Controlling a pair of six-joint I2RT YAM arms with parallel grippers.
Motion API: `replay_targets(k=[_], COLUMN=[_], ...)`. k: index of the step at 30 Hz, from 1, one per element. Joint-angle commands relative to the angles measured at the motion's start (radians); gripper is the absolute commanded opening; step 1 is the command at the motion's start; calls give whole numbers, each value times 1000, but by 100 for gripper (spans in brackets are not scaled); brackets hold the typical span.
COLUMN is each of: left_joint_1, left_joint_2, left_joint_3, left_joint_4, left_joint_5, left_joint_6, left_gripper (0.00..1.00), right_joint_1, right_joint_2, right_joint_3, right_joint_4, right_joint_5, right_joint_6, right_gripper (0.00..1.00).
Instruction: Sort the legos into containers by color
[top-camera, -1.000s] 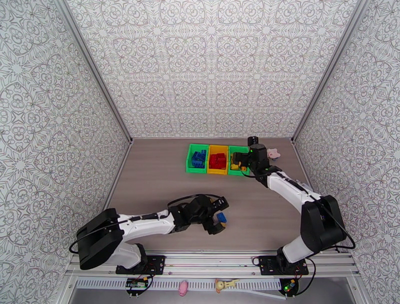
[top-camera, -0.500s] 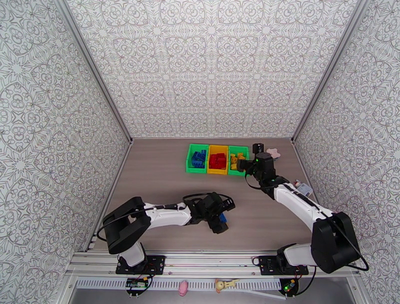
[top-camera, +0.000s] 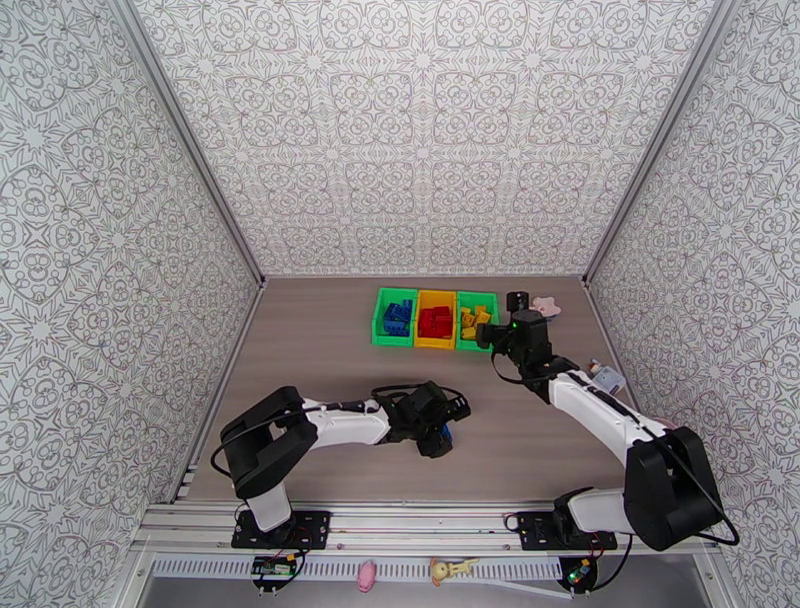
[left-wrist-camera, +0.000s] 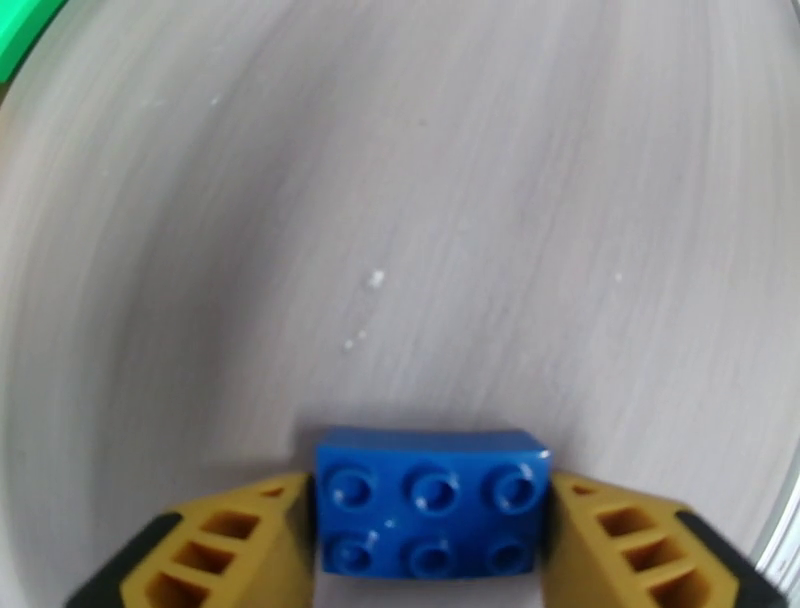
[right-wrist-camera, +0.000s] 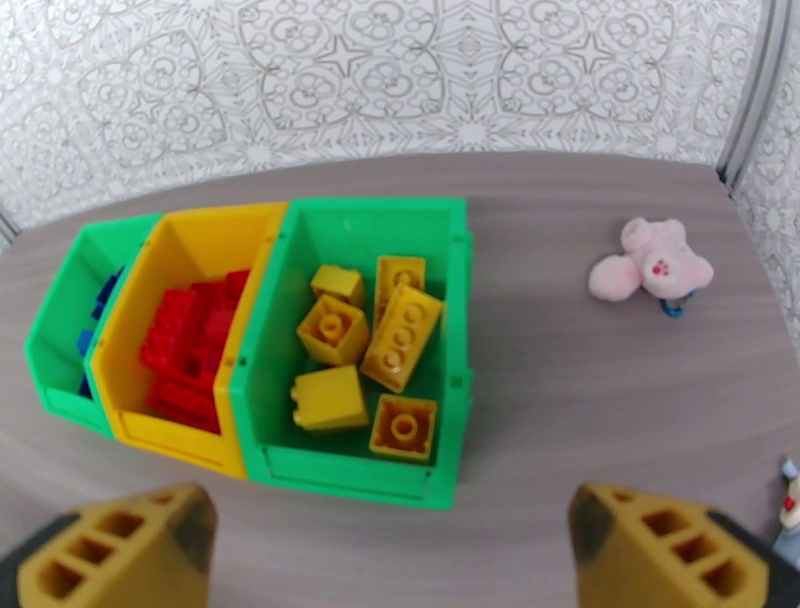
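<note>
The left hand (left-wrist-camera: 430, 530) is clamped on a blue brick (left-wrist-camera: 432, 515), one finger on each short end, studs facing the wrist camera. It sits low at the near middle of the worktop (left-wrist-camera: 450, 200), well apart from the bins. Whether the brick is clear of the surface I cannot tell.

The brick looks light, rigid and smooth-sided. It should not crush, but it could pivot or slip between the pads if squeezed off-centre. The flat opposite ends, as held now, seem the best place to take it.

The right hand (right-wrist-camera: 390, 550) is spread wide and empty, hovering just near of the right green bin (right-wrist-camera: 350, 475), which holds yellow bricks (right-wrist-camera: 400, 335). Red bricks (right-wrist-camera: 190, 345) fill the yellow bin (right-wrist-camera: 215, 215), and blue bricks (top-camera: 398, 316) lie in the left green bin (right-wrist-camera: 50, 380), where this one likely belongs. A pink toy (right-wrist-camera: 650, 265) lies to the right of the bins.

A second ago the right hand was over the right green bin; it has since backed off toward the near side. The left hand and brick have barely shifted, though the left arm's elbow has swung in from the left, so the arm now reaches out straighter.
</note>
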Motion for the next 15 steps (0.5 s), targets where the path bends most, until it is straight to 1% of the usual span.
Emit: replay_targets(k=[1,5,6,7,10,15], left_joint_1=[2,8,13,17,37,79], left_joint_2=[17,-12,-23,-34,-85,-202], left_joint_3=[-2,-28,-37,-40,-60,-90], left_joint_4=[-25,10,19,21,37,75], left_joint_5=[31,31,33,35,27,-19], left_joint_6=[-2,-15,-24,-30,-48,-57], left_gripper=[47,43,40,39,39,39], right_joint_1=[-8,-7,-7,-7,-7,-7], right_joint_2=[-29,-49,-55,-61,-84,-149], right_joint_3=[-11,-14,-16,-16,-27,-49], right_joint_4=[3,-2,-6,-7,-4,-10], right_joint_5=[11,-15,-30,-44,-100,-181], right_joint_6=[-5,-13,-16,-21,-41,-60], right_gripper=[96,96,96,96,98,100])
